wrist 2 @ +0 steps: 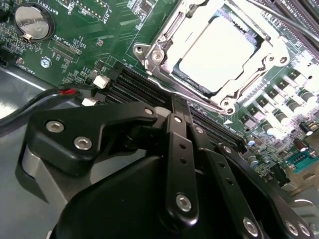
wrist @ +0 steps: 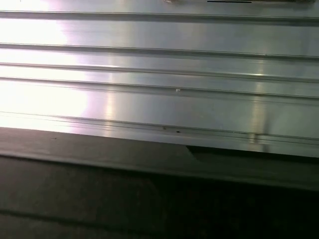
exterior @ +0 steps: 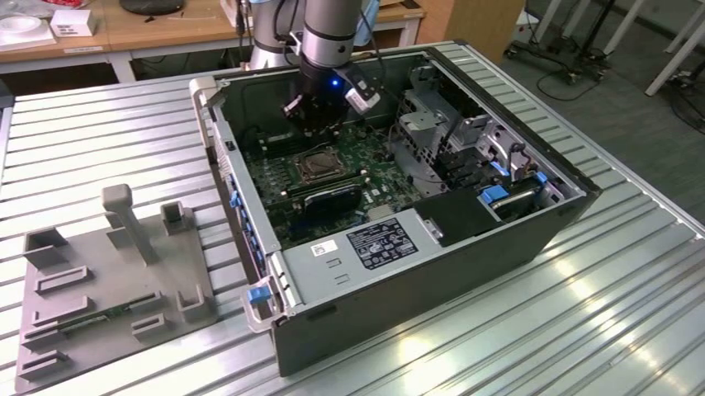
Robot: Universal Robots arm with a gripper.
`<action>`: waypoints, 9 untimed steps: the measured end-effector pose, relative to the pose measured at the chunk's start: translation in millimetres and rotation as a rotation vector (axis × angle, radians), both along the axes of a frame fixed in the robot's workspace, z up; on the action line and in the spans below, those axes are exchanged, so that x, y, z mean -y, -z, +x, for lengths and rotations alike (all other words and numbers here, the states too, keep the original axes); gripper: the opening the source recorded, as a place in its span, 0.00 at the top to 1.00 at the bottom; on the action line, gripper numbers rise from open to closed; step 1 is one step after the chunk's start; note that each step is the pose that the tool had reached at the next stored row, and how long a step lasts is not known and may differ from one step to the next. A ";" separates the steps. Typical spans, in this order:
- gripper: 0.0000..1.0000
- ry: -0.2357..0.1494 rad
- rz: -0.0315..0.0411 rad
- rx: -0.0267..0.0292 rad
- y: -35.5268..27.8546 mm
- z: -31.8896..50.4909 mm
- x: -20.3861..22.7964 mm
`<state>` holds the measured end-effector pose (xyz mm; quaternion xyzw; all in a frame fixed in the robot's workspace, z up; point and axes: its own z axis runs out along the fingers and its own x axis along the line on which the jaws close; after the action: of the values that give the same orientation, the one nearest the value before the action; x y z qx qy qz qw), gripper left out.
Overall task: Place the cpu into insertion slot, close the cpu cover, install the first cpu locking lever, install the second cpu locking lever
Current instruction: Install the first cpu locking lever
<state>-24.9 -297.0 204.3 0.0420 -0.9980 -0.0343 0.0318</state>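
The cpu (wrist 2: 217,55), a pale silver square, lies in the insertion slot (exterior: 316,165) on the green board inside the open computer case. Over it, the silver cpu cover (wrist 2: 271,50) lies flat, framing the chip through its window. A thin metal lever (wrist 2: 192,94) runs along the socket edge nearest the gripper; whether it is latched I cannot tell. My gripper (wrist 2: 183,107) hangs just beside that edge, fingers shut with nothing between them. In the exterior view the gripper (exterior: 319,124) stands above the board just behind the socket.
Long black memory slots (wrist 2: 132,84) and a red-black cable (wrist 2: 70,91) lie under the gripper. A coin battery (wrist 2: 32,22) sits nearby. A drive cage (exterior: 441,132) and labelled silver-grey box (exterior: 375,243) crowd the case. A grey fixture (exterior: 111,272) sits on the ribbed metal table (wrist: 159,74).
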 end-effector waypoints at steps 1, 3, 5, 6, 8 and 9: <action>0.89 0.000 -0.0004 -0.0002 0.2 0.0 0.2; 0.89 0.000 -0.0010 -0.0002 0.5 0.1 0.5; 0.89 0.000 -0.0010 -0.0001 0.6 0.1 1.0; 0.89 0.000 -0.0011 -0.0002 0.6 0.1 1.2; 0.89 0.000 -0.0011 -0.0002 0.6 0.1 1.6; 0.89 0.000 -0.0011 -0.0002 0.5 0.1 1.9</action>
<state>-24.8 -299.0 203.7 0.0420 -0.9980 -0.0337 0.0320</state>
